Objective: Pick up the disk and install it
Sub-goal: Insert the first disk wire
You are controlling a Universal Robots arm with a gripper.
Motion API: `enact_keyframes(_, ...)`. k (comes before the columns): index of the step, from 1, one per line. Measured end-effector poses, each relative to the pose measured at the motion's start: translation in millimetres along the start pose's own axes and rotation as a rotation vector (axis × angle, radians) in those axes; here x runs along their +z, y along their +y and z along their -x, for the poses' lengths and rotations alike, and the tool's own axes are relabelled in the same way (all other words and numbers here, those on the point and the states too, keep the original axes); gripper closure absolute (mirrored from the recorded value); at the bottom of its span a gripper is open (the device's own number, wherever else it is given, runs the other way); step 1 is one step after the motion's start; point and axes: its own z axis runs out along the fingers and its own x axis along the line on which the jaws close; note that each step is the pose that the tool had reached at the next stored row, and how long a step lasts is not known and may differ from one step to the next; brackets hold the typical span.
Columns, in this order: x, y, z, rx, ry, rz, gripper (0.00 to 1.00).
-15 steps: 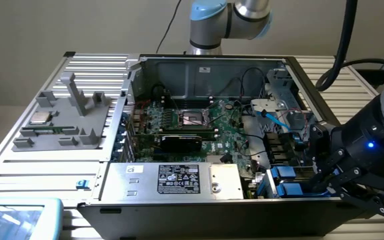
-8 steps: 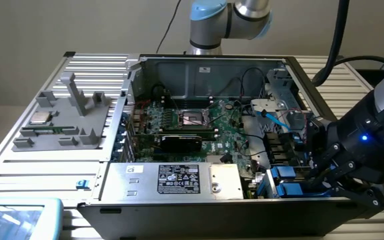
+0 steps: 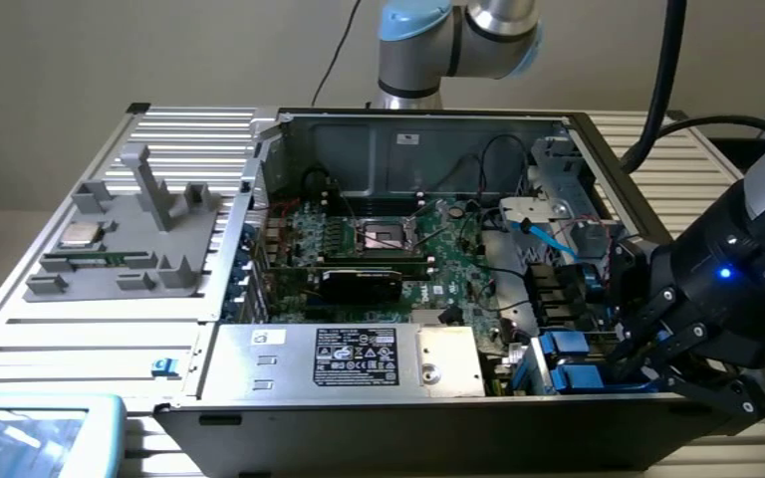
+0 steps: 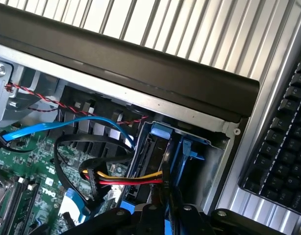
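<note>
The pincer (image 3: pixel 620 361) is at the lower right of the exterior view, reaching into the front corner of the open computer case (image 3: pixel 422 134). Its fingers (image 4: pixel 140 220) are drawn in to a narrow gap with a strip of blue plastic between them, so it seems to be clamped on the end of the disk (image 4: pixel 158 131). The disk stands on edge in the drive bay (image 4: pixel 216 147), its blue frame at the far end and its dark side facing the circuit board. A second blue carrier (image 4: pixel 192 147) sits just beside it in the same bay.

A red, yellow and black power lead (image 4: pixel 133 178) runs to the foot of the bay. A flat blue data cable (image 4: pixel 67 122) arcs over the green motherboard (image 3: pixel 396 249), which fills the middle of the case. Along the lower centre of the exterior view lies a silver box with a black label (image 3: pixel 356 358).

Beyond the case wall a black keyboard (image 4: pixel 283 147) rests on the ribbed metal counter (image 3: pixel 91 339). At the exterior view's left, a grey fixture (image 3: pixel 143 234) stands on the counter with a small silver chip (image 3: pixel 81 236) set in it.
</note>
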Motion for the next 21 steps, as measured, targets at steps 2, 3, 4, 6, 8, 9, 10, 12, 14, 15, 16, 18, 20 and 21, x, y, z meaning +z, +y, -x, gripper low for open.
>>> enact_keyframes(2,0.0,0.1,-0.4,0.000,-0.0022,-0.0013,0.83)
enact_keyframes(3,0.0,0.2,-0.7,0.002,-0.0031,-0.0032,0.83)
enact_keyframes(4,0.0,0.2,-0.6,0.004,-0.0030,-0.0057,0.83)
enact_keyframes(6,0.0,0.3,-0.7,0.014,-0.0021,-0.0127,0.83)
enact_keyframes(8,0.1,0.2,-0.7,0.024,-0.0078,-0.0199,0.83)
enact_keyframes(9,0.0,0.2,-0.7,0.028,-0.0151,-0.0229,0.83)
enact_keyframes(10,0.0,0.2,-0.6,0.028,-0.0195,-0.0244,0.83)
enact_keyframes(12,0.1,0.2,-0.6,0.028,-0.0202,-0.0247,0.83)
enact_keyframes(14,0.1,0.3,-0.7,0.031,-0.0272,-0.0280,0.83)
enact_keyframes(15,0.1,0.2,-0.7,0.033,-0.0300,-0.0301,0.83)
enact_keyframes(16,0.1,0.3,-0.6,0.037,-0.0306,-0.0327,0.83)
enact_keyframes(18,0.0,0.3,-0.7,0.048,-0.0296,-0.0382,0.83)
enact_keyframes(20,0.0,0.2,-0.7,0.061,-0.0275,-0.0438,0.83)
enact_keyframes(21,0.0,0.2,-0.7,0.064,-0.0271,-0.0446,0.83)
